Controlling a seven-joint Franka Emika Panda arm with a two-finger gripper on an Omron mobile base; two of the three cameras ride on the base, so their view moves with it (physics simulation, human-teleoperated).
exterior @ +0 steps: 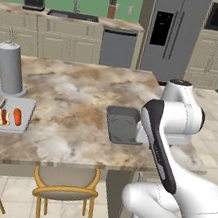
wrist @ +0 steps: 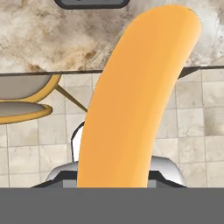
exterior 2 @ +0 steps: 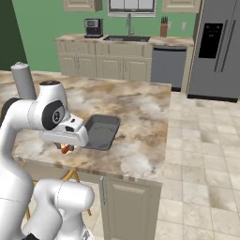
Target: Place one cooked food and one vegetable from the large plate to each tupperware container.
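My gripper is shut on a hot dog, whose tan-orange bun looms large in the hand view; its reddish end peeks out under the hand. The hand hangs over the counter's front edge, just left of the darker tupperware container, which looks empty; a sliver of its rim shows in the hand view. The lighter tupperware container at the left holds another hot dog and an orange carrot. The large plate is hidden behind my arm.
A grey paper-towel roll stands just behind the lighter container. Stools with yellow frames sit under the counter's front edge. The marble island counter stretches back toward the kitchen wall.
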